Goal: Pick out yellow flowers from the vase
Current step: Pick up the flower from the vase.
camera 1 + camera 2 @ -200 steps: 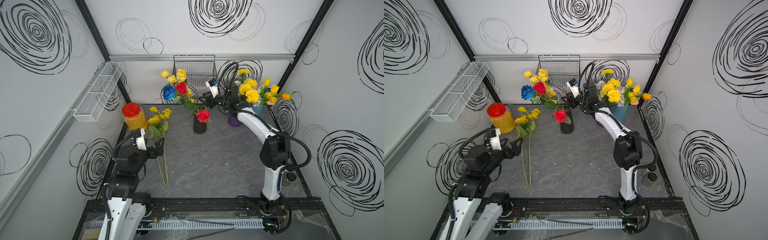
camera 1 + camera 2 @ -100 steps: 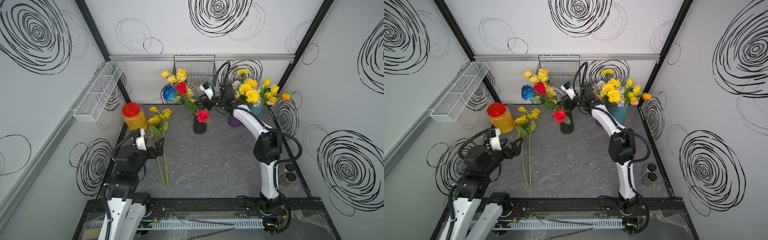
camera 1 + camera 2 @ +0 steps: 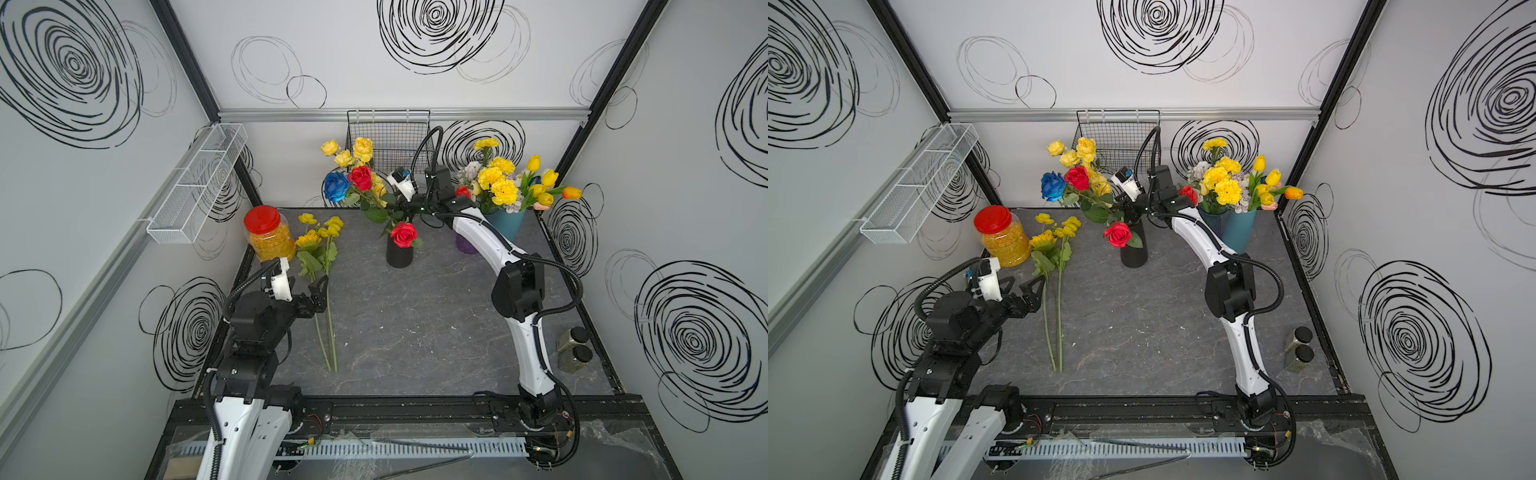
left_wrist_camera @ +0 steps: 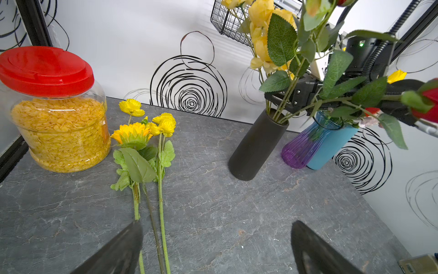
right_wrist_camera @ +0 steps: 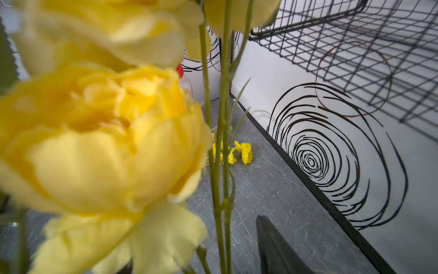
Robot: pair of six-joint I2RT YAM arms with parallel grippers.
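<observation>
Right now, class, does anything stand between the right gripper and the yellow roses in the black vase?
No separate obstacle: the right gripper sits at the stems above the black vase. But green leaves and red roses crowd the same bunch as the yellow roses.

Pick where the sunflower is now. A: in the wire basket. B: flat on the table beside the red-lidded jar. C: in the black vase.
B: the sunflower lies flat on the table beside the red-lidded jar, outside every vase.
</observation>
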